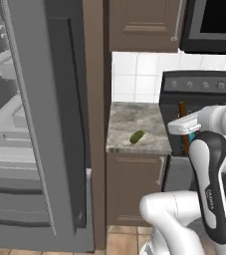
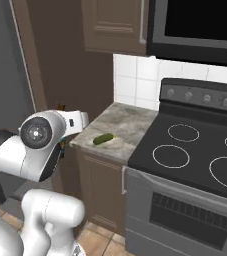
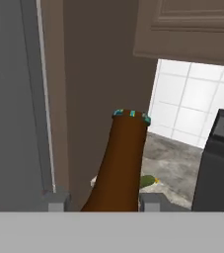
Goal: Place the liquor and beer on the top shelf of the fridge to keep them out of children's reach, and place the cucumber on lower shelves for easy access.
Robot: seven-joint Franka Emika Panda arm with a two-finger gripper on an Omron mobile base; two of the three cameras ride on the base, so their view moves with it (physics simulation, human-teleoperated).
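The cucumber (image 1: 137, 137) lies on the counter (image 1: 129, 124), centre of the left base frame. The fridge (image 1: 35, 124) stands at frame left, the stove (image 2: 195, 150) at right. The bottle (image 3: 119, 163) sits between the tool (image 3: 102, 201) fingers, lower centre of the hand frame.

Slim dark brown beer bottle (image 3: 119, 163) is standing clamped between the hand's (image 3: 101, 201) fingertips, neck up. Small oblong green cucumber (image 1: 137, 137) is lying on the speckled stone surface (image 1: 129, 122) beside the tall dark grey fridge (image 1: 45, 124), whose door is standing open.
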